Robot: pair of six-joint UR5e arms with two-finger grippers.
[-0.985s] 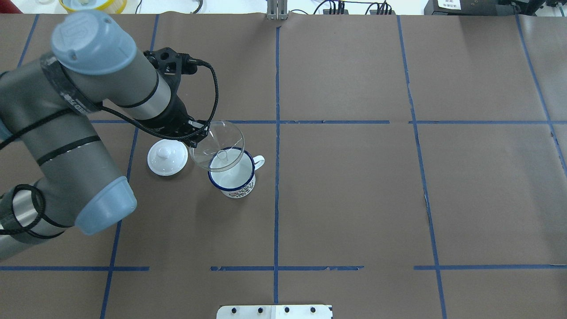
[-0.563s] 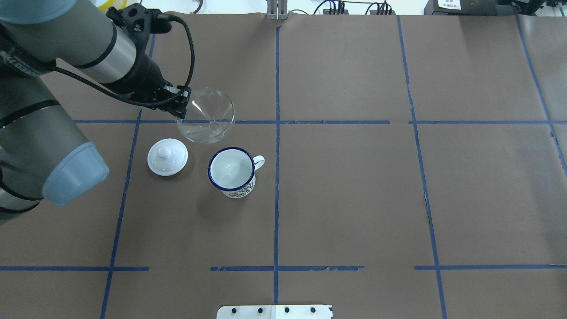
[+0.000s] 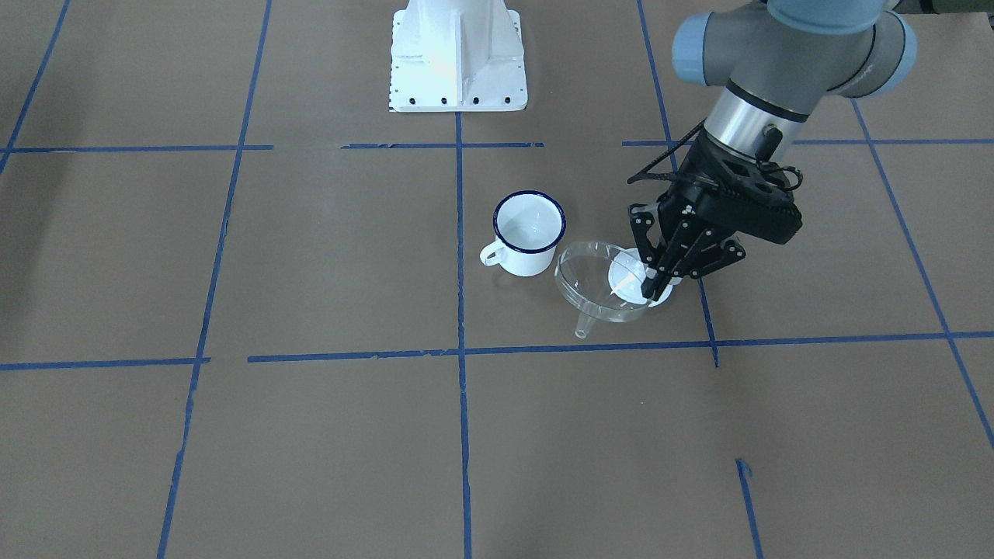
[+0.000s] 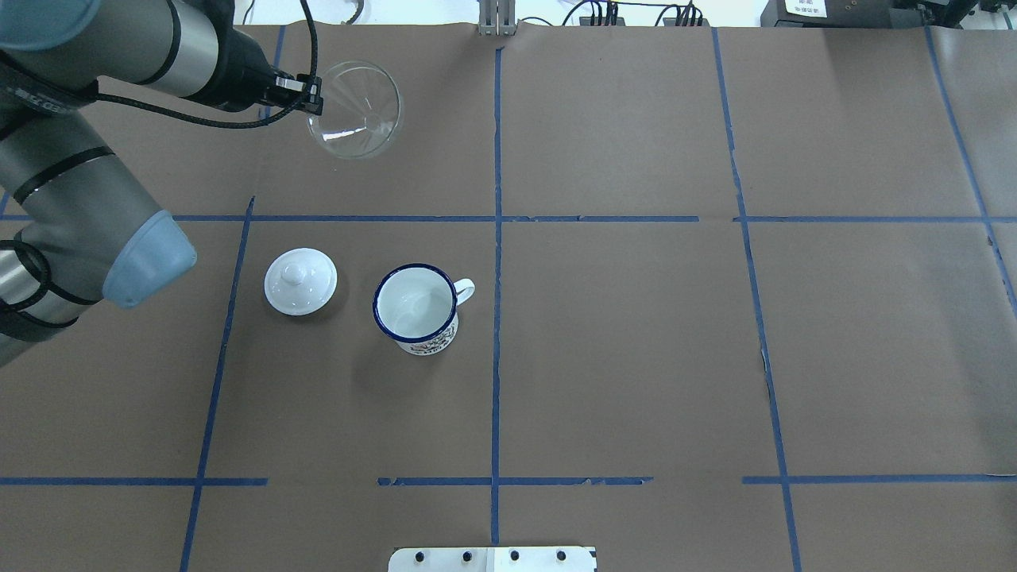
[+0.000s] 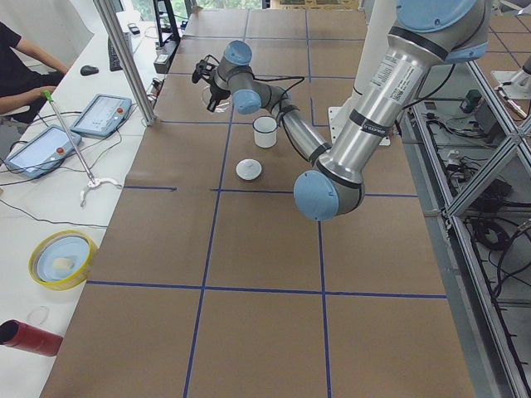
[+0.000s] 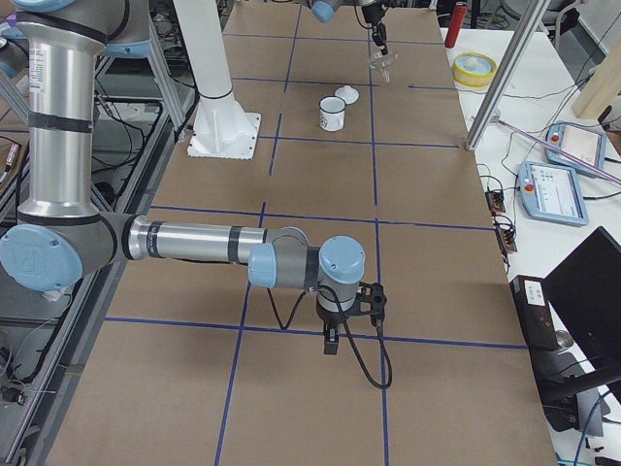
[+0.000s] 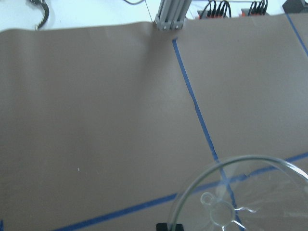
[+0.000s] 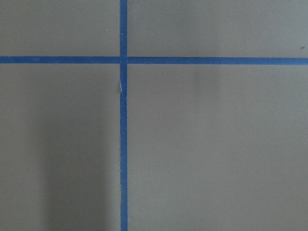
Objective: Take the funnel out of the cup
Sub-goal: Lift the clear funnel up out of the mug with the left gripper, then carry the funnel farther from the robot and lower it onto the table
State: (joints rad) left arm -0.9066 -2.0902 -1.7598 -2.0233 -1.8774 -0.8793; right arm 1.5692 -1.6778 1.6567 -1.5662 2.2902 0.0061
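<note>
So the left gripper (image 4: 315, 94) is clamped on the rim of the funnel (image 4: 355, 110), holding it up in the overhead view's upper left, well apart from the cup (image 4: 415, 306) at center-left. The lid (image 4: 300, 281) sits just left of the cup. The right gripper (image 6: 330, 345) is spread.

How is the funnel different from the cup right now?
The funnel is clear and see-through; the cup is white with a dark blue rim. The funnel hangs above the table, pinched at its rim by the left tool; the cup stands on the table, untouched. The funnel narrows to a spout; the cup has a side loop handle. Both are round with mouths facing up.
</note>
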